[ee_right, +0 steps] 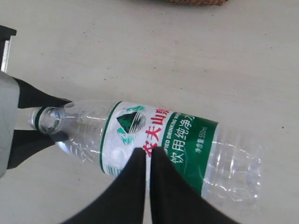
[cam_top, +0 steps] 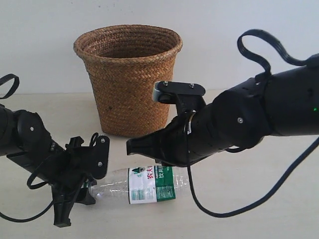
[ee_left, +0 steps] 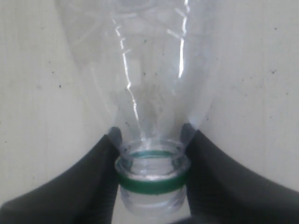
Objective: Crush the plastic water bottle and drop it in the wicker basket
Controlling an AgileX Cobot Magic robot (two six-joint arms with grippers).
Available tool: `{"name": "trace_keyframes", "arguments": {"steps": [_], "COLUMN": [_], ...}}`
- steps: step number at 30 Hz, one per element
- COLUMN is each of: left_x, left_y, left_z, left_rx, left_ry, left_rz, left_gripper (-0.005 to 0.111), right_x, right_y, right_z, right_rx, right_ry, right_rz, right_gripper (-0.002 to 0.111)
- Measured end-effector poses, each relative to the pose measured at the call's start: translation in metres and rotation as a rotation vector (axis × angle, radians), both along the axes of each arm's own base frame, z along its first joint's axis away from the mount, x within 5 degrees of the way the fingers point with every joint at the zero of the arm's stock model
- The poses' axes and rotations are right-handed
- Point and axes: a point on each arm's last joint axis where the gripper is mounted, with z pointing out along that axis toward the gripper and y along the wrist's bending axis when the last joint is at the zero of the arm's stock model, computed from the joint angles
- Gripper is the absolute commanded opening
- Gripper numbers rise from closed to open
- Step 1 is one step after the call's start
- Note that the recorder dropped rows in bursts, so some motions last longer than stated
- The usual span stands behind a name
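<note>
The plastic water bottle (cam_top: 149, 185) lies on its side on the table, uncapped, with its neck pointing left. My left gripper (cam_top: 87, 186) is shut on the bottle's neck; its black fingers (ee_left: 100, 172) press both sides at the green ring, on the bottle (ee_left: 149, 84). My right gripper (cam_top: 130, 147) hangs just above the white-and-green label, its fingers almost together with nothing between them. In the right wrist view it (ee_right: 148, 151) lies over the middle of the bottle (ee_right: 187, 140). The wicker basket (cam_top: 128, 74) stands upright behind the bottle.
The pale table (cam_top: 259, 199) runs to a white wall behind the basket. A black cable (cam_top: 219, 211) hangs in a loop from the right arm, passing in front of the bottle's right end. The basket's base (ee_right: 196, 1) shows at the edge of the right wrist view.
</note>
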Motion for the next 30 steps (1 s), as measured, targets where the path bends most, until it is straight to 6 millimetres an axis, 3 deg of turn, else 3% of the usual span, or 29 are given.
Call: {"name": "trace_keyframes", "arguments": {"steps": [9,30], "left_x": [0.0,0.0], "left_y": [0.0,0.0], "left_z": [0.0,0.0], "left_rx": [0.0,0.001], "left_ry": [0.001,0.003], "left_rz": [0.0,-0.002], "left_gripper": [0.004,0.004], "right_x": [0.013,0.025], "right_y": [0.02,0.032], "right_z": [-0.014,-0.052], "right_rx": [-0.005,-0.017], "right_ry": [0.039,0.074], "right_rz": [-0.002,-0.023], "right_gripper": [0.0,0.0]}}
